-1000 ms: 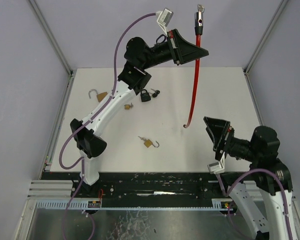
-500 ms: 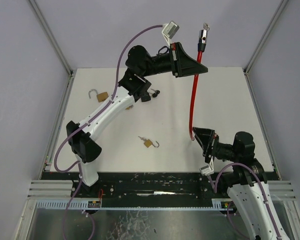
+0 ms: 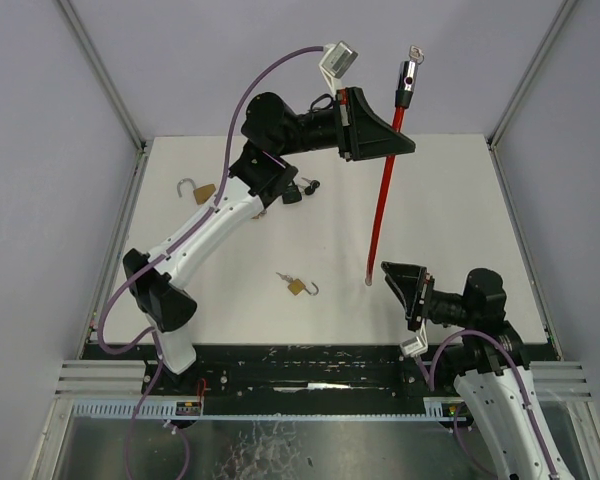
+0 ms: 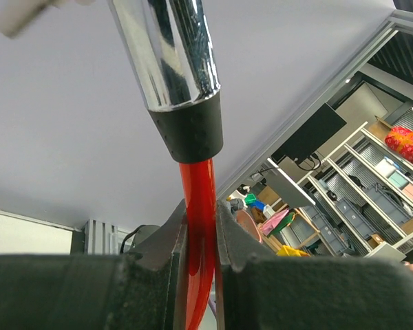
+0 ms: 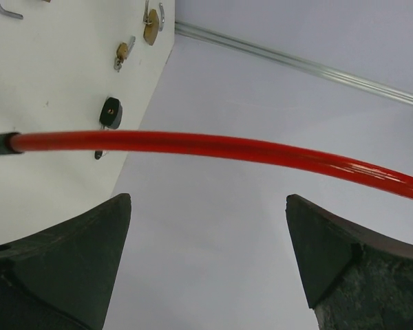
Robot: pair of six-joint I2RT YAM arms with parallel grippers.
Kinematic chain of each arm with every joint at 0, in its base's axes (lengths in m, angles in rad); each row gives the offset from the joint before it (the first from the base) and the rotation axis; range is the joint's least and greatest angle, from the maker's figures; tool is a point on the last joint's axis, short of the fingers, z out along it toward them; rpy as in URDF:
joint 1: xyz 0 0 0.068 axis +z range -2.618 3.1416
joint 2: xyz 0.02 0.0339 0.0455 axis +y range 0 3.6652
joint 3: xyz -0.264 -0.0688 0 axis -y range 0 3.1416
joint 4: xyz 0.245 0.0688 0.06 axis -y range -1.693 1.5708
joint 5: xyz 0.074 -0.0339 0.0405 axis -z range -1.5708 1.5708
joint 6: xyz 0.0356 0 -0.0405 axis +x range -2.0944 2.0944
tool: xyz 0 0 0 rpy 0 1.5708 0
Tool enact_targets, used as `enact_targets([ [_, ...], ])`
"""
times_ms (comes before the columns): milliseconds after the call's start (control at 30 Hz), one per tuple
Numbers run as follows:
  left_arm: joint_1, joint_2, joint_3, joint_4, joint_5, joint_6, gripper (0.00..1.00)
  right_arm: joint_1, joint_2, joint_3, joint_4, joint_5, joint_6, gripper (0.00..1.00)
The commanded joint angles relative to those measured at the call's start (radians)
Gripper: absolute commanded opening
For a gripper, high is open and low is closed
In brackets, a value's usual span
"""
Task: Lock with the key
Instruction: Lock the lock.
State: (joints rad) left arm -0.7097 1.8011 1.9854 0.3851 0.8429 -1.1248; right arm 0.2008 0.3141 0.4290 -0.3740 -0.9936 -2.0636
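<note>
- Two arms share the work over the white tabletop (image 3: pixel 450 210). The left arm rises from its base at the near edge, reaches far across the table and lifts its wrist high above the far side.
- The left gripper (image 3: pixel 395 135) points to the right in the overhead view. Its jaws are nearly together, clamped on the red plastic-coated cable lock (image 3: pixel 380 215) just below the cable's shiny chrome cylinder head (image 3: pixel 408 75).
- In the left wrist view the two dark fingers (image 4: pixel 168 247) squeeze the red cable (image 4: pixel 196 206) from both sides. The chrome head (image 4: pixel 172 55) and its black collar stand right above them.
- The right arm is folded low near its base, with its wrist turned towards the left and the table's middle.
- The right gripper (image 3: pixel 398 295) is spread wide and grips nothing. In the right wrist view the cable (image 5: pixel 227 146) crosses beyond the gap between the fingertips (image 5: pixel 89 240), clear of both.
- The cable hangs in the air with its long axis close to vertical. Its head is up and towards the far wall, and its black-capped free end (image 3: pixel 368 282) is down, just beside the right gripper.
- A small silver piece sticks out of the head's top; whether it is the key cannot be told.
- Well apart on the tabletop lie an open brass padlock (image 3: pixel 195 190) and a smaller brass padlock (image 3: pixel 298 287).
</note>
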Motion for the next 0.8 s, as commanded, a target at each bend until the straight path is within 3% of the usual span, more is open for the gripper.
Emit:
enact_targets([
  [0,0.002,0.005,0.047,0.066,0.018,-0.026,0.0,0.006,0.012,-0.022,0.063,-0.065,-0.63,1.0],
  [200,0.002,0.043,0.05,0.138,0.062,-0.111,0.0,0.006,0.021,-0.116,0.264,-0.137,-0.63,1.0],
  [767,-0.033,0.109,0.076,0.147,0.048,-0.175,0.0,0.013,-0.018,-0.119,0.314,-0.207,-0.635,1.0],
])
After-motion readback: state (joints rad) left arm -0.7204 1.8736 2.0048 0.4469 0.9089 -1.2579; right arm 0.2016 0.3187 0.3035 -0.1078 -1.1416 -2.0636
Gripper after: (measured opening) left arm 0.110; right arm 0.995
